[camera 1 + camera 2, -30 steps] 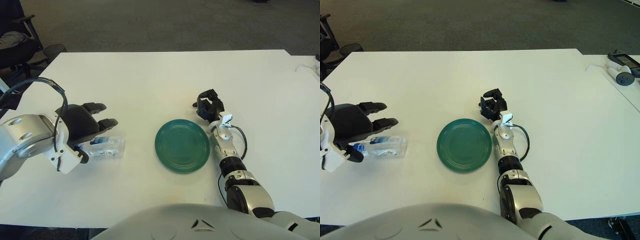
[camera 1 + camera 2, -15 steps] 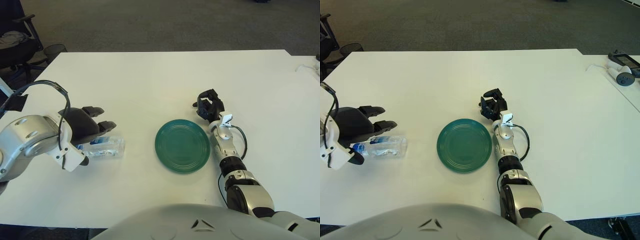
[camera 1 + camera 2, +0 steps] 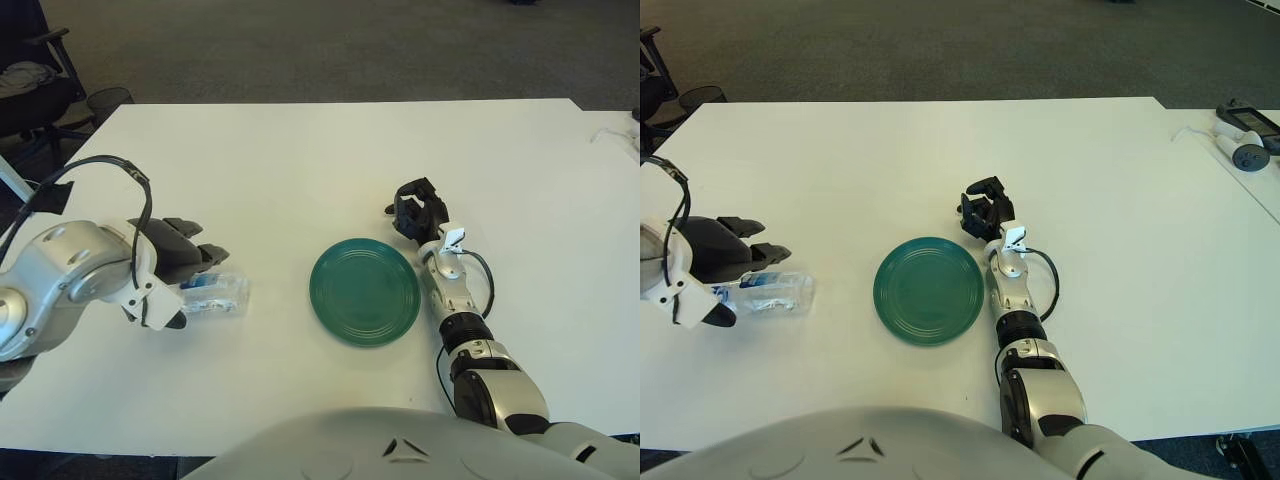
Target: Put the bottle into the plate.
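A clear plastic bottle (image 3: 222,293) with a blue label lies on its side on the white table (image 3: 330,160), left of the green plate (image 3: 365,291). My left hand (image 3: 195,288) hovers low over the bottle's left end. Its fingers (image 3: 205,254) are spread above the bottle and its thumb (image 3: 170,319) is on the near side, and they have not closed on it. The plate is empty. My right hand (image 3: 419,213) shows just beyond the plate's upper right rim, its fingers curled and holding nothing.
An office chair (image 3: 30,95) stands off the table's far left corner. A small controller (image 3: 1246,153) and a dark device (image 3: 1247,118) lie on the adjoining table at the far right. A black cable (image 3: 95,172) loops over my left wrist.
My left hand has dropped lower and drawn slightly back toward me over the bottle, with its fingers flatter. The bottle, the plate and the right hand have not moved.
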Tool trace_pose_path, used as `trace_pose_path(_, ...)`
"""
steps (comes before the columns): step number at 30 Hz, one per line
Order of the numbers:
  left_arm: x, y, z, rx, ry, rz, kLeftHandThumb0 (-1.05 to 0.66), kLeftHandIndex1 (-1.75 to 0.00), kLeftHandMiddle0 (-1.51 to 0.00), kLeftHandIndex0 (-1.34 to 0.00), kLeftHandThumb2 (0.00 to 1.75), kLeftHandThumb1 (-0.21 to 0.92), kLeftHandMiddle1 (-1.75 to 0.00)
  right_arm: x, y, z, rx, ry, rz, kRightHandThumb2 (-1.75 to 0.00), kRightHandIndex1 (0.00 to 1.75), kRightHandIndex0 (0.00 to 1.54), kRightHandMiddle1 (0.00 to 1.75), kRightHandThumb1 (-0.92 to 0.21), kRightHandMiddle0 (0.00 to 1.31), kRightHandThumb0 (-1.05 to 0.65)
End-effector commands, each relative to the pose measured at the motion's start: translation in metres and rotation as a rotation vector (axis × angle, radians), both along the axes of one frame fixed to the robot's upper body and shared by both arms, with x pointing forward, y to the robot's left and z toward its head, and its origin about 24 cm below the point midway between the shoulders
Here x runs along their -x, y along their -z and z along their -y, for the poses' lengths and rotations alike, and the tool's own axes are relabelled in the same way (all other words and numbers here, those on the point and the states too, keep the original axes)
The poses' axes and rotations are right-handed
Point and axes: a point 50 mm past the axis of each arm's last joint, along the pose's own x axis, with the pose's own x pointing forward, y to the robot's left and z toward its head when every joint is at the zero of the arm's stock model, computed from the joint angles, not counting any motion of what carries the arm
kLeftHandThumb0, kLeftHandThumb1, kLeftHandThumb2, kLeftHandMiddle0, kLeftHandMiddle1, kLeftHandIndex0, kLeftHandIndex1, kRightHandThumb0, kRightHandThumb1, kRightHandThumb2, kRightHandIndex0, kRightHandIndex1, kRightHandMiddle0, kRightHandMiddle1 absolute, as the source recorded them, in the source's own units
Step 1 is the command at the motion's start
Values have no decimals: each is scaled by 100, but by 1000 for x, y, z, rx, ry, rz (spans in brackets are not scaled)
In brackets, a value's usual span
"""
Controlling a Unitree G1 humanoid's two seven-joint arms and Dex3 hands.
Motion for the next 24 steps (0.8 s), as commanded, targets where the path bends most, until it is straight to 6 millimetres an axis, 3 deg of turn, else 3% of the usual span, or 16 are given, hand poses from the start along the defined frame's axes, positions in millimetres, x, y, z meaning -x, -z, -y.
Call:
trace_pose_path(1,-1,1,3,-18,1,8,-105,0,0,0,67,92,0,28,42,6,-25,27,-205,-91,145,56,170,-57,32,-1)
trace_pose_path(24,-2,36,8,2,-89,-39,-105,0,0,0,61,92,0,30,41,9,-8,40,-214,-93,146,56,172,-55,31,-1)
